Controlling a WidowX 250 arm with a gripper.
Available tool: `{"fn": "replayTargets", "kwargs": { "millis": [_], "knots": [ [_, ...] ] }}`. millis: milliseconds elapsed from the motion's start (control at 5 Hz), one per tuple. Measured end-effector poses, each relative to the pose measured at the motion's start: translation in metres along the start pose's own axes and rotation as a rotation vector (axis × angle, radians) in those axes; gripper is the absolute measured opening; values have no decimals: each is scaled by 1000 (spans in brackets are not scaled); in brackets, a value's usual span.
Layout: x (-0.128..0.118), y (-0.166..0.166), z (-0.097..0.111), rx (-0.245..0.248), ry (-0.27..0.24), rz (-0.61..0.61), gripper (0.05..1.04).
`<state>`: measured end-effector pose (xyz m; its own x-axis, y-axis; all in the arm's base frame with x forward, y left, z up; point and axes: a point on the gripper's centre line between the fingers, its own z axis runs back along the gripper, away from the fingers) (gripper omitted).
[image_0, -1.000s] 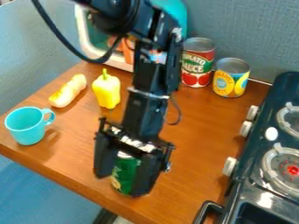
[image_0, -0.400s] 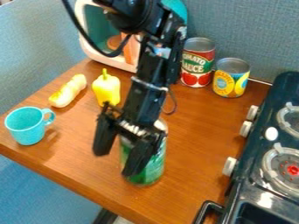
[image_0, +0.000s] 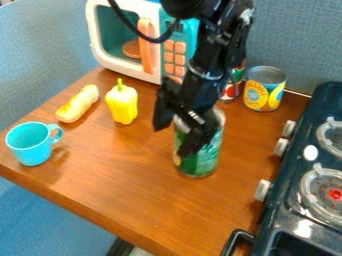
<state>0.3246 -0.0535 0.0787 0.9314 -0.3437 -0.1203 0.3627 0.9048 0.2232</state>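
Green can (image_0: 207, 152) partly behind fingers (image_0: 192, 144)

Table (image_0: 133, 192): brown, wood-grained
Mug (image_0: 31, 145): turquoise, near the edge
Pepper (image_0: 122, 103): yellow, beside yellowish elongated item (image_0: 78, 104)
Microwave (image_0: 144, 42): white-and-turquoise, at back
Red-and-green can (image_0: 231, 90): partly hidden, beside yellow-labelled can (image_0: 264, 91)

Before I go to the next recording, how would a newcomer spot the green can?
From the dark stove, look left in the picture across the wooden table to the black gripper. The green can stands right at it, partly hidden by it. Its green body and greater height distinguish it from the yellow can nearer the wall.
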Motion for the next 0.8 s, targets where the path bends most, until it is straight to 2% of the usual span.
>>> {"fn": "replayTargets", "kwargs": {
  "millis": [200,400,600,800],
  "knots": [
    [28,3,6,-3,-117,82,1001],
    [45,7,8,-63,-165,143,1001],
    [45,14,6,-124,-168,208,1001],
    [31,19,14,-172,-145,246,1001]
  ]
}}
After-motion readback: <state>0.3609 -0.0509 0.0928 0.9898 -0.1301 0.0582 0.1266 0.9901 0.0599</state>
